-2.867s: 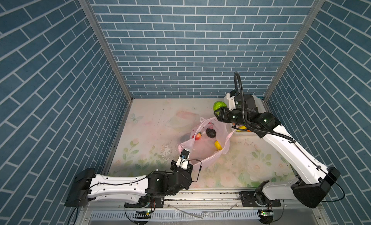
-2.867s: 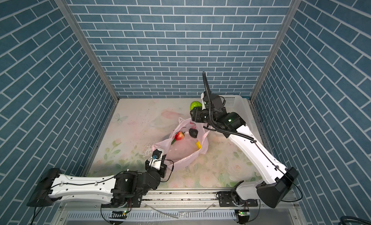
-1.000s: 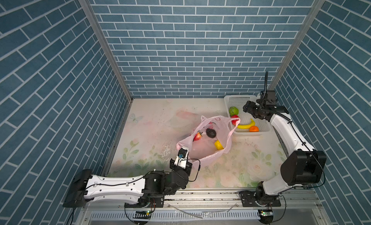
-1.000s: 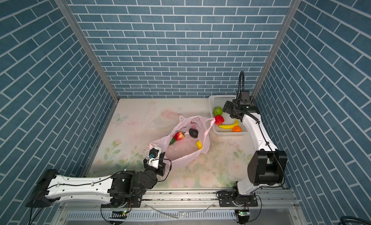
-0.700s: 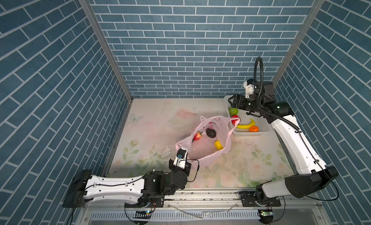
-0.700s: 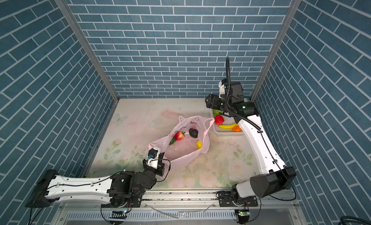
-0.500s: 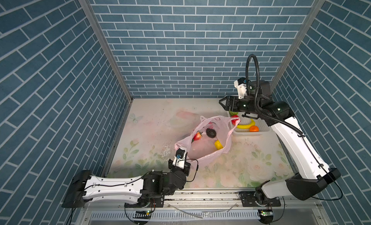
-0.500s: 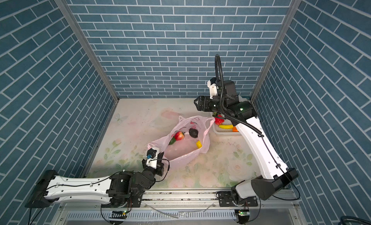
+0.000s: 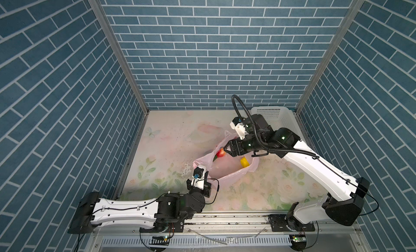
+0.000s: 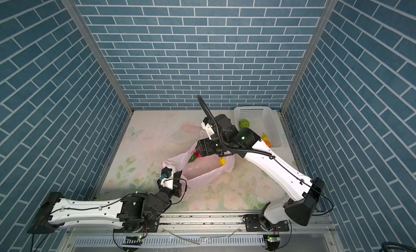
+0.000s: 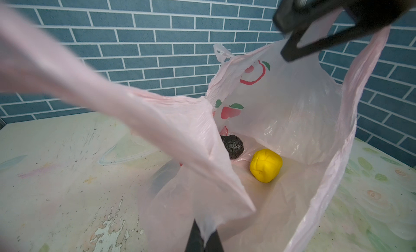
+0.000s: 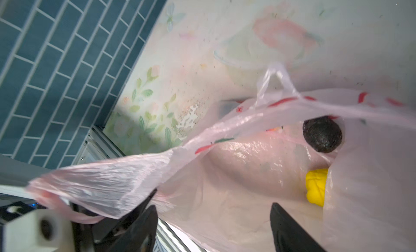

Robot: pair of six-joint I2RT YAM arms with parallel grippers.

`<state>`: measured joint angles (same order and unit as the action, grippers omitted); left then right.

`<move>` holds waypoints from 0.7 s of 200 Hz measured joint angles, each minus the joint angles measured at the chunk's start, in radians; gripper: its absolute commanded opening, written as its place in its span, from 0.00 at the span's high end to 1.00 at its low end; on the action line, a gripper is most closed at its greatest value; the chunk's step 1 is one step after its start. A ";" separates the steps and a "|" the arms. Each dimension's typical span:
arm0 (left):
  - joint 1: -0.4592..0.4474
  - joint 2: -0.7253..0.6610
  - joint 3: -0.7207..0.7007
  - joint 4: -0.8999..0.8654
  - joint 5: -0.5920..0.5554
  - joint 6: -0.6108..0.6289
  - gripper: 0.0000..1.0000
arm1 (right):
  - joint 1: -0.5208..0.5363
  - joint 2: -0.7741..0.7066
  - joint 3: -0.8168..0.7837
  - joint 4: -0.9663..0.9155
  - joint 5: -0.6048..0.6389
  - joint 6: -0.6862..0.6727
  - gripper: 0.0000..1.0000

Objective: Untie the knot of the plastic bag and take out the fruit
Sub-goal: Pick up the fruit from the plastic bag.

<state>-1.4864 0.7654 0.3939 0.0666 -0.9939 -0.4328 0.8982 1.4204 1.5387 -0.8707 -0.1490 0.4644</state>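
Note:
The pink plastic bag [image 9: 227, 172] lies in mid-table with its mouth held wide; the knot is not in view. My left gripper [image 11: 203, 238] is shut on the bag's near rim and holds it up. Hovering over the far side of the mouth, my right gripper [image 9: 227, 148] is open and holds nothing, close to a red fruit [image 9: 221, 153]. Inside the bag lie a dark avocado [image 11: 233, 146] and a yellow round fruit [image 11: 265, 165]. In the right wrist view the open fingers [image 12: 286, 226] frame the bag's inside, with the avocado [image 12: 322, 135] beyond.
A white perforated basket [image 10: 271, 118] stands at the back right and holds a green fruit [image 10: 244, 124], a banana [image 10: 264, 136] and an orange [image 10: 267, 143]. Blue brick walls close in three sides. A metal rail [image 9: 225, 219] runs along the front.
My right arm swung from the basket, where the green fruit now lies, leftward and down over the bag's mouth. The left gripper kept its hold on the bag's rim.

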 measured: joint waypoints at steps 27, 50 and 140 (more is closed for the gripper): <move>-0.001 -0.002 0.000 0.011 0.000 0.003 1.00 | 0.052 -0.012 -0.124 0.047 0.035 0.011 0.25; -0.001 -0.001 0.000 0.027 0.000 0.014 1.00 | 0.089 -0.013 -0.221 0.100 0.084 0.011 0.30; -0.001 -0.016 -0.021 0.108 -0.020 0.048 1.00 | 0.156 0.034 -0.469 0.261 0.189 0.133 0.36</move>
<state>-1.4876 0.7498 0.3725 0.1741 -1.0138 -0.3843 1.0546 1.4548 1.0698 -0.6102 0.0399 0.5976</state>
